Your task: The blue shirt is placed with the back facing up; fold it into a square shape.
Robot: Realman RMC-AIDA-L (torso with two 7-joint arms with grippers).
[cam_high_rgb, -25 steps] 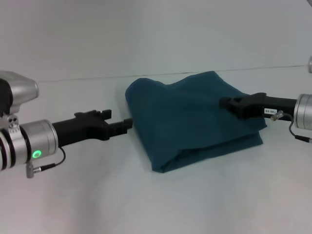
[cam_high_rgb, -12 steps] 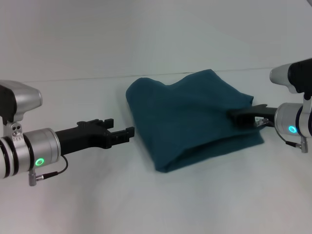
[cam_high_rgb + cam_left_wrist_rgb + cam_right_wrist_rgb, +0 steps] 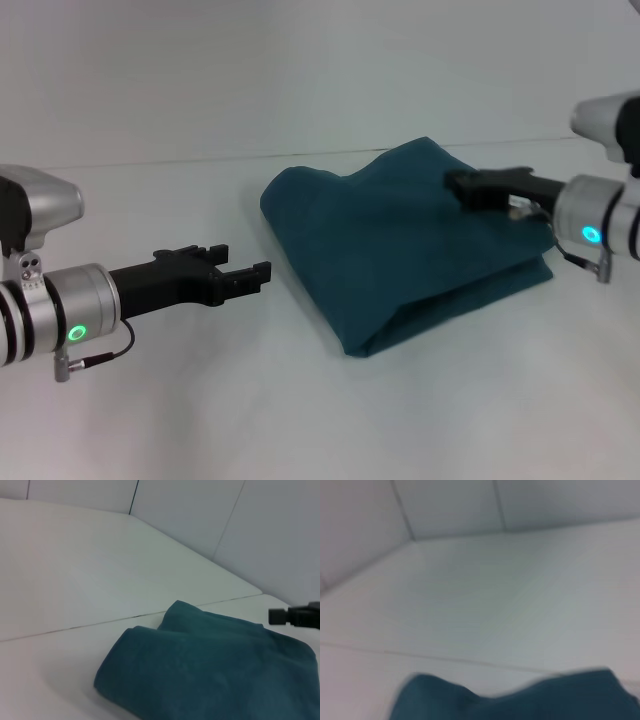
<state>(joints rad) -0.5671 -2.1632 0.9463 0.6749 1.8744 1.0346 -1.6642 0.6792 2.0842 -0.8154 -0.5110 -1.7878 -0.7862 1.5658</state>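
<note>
The blue shirt lies on the white surface as a thick folded bundle, roughly four-sided, its rounded fold edge toward the robot's left and its layered open edges showing along the near right side, where the top layer rides slightly off the lower one; no lettering shows, so the plain side is out. By my reading the folding is nearly done and what remains is squaring the shape (the far edge bulges and the top is lumpy). The right tool reaches in from the right, over the top of the bundle at its far right part, low and close to the cloth; whether it touches or pinches any fabric I cannot tell, nor how wide its fingers stand. That placement would suit pressing or tugging the upper layer flat. The left tool hangs just beside the bundle's left fold edge, apart from the cloth, its fingers spread with a clear gap and nothing between them, likely waiting clear so the cloth is not dragged. The left wrist view shows the bundle's rounded edge and the right tool beyond it
</note>
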